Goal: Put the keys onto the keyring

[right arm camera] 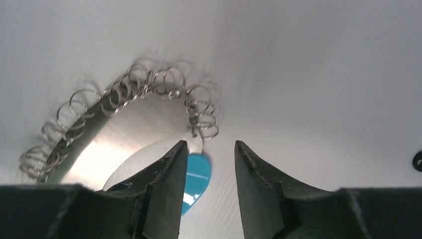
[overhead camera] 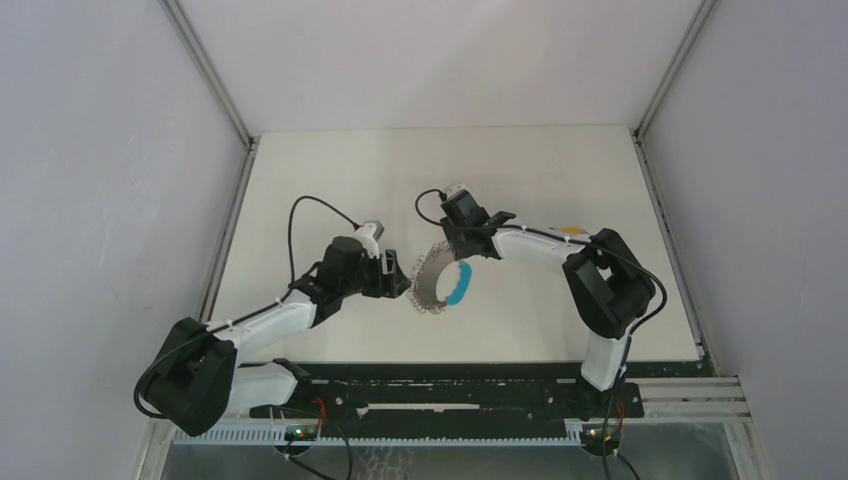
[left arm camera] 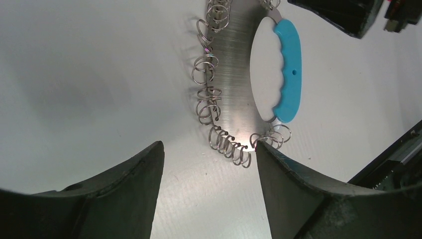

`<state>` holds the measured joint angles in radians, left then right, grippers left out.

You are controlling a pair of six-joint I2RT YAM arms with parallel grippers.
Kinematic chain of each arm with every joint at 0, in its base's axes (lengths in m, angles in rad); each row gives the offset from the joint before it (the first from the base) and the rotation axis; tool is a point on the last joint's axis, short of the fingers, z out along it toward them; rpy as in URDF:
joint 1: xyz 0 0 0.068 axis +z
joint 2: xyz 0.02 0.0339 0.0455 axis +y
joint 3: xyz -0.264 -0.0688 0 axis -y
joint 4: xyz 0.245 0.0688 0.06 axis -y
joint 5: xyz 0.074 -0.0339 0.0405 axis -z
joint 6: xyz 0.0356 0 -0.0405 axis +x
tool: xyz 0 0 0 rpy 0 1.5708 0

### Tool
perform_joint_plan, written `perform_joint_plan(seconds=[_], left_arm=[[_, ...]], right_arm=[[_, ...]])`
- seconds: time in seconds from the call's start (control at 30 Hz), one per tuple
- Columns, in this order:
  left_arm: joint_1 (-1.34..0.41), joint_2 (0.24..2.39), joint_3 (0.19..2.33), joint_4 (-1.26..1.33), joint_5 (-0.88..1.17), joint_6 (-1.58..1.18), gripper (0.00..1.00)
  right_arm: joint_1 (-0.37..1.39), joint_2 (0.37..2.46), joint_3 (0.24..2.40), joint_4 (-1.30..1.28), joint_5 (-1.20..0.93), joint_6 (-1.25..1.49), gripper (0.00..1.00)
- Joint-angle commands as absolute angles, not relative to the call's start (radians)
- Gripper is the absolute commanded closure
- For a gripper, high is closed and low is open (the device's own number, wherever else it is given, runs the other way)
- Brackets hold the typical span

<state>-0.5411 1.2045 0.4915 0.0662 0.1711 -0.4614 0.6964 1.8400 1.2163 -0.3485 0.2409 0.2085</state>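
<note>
Both pairs of jaws stand apart: the left gripper (left arm camera: 208, 149) faces the near end of the keyring (left arm camera: 239, 84), whose long axis runs away from it along the table (left arm camera: 89, 74); the right gripper (right arm camera: 209, 159) hangs over its far end

Keyring (left arm camera: 234, 74) with blue grip (left arm camera: 288, 69), left gripper (left arm camera: 208, 149) spread wide below

The top camera sits high up behind the two arms and looks down on the whole white table (overhead camera: 330, 170) from far away. The left wrist camera sits low and close, looking out between the left gripper (left arm camera: 209, 147) fingers. The right wrist camera looks out between the right gripper (right arm camera: 211, 144) fingers. All three see the shiny metal crescent (left arm camera: 236, 74) and its blue grip (left arm camera: 288, 69).
</note>
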Motion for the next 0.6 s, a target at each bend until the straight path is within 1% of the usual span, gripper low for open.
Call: perform_joint_plan(seconds=[0.0, 0.13, 0.27, 0.4, 0.5, 0.57], left_arm=[[-0.548, 1.228, 0.495, 0.107, 0.193, -0.467, 0.27], [-0.548, 1.244, 0.504, 0.109, 0.204, -0.468, 0.27], [-0.548, 1.235, 0.495, 0.109, 0.202, -0.471, 0.27], [-0.549, 1.242, 0.493, 0.113, 0.195, -0.468, 0.27], [-0.548, 1.272, 0.503, 0.124, 0.205, -0.465, 0.27], [-0.548, 1.293, 0.514, 0.132, 0.218, -0.464, 0.27]], right_arm=[[0.707, 1.775, 1.182, -0.362, 0.187, 0.233, 0.59], [0.702, 1.794, 1.186, -0.359, 0.155, 0.233, 0.56], [0.698, 1.823, 1.208, -0.438, 0.169, 0.289, 0.55], [0.714, 1.818, 1.209, -0.503, 0.186, 0.363, 0.50], [0.734, 1.818, 1.204, -0.484, 0.217, 0.357, 0.48], [0.724, 1.826, 1.203, -0.451, 0.199, 0.335, 0.48]])
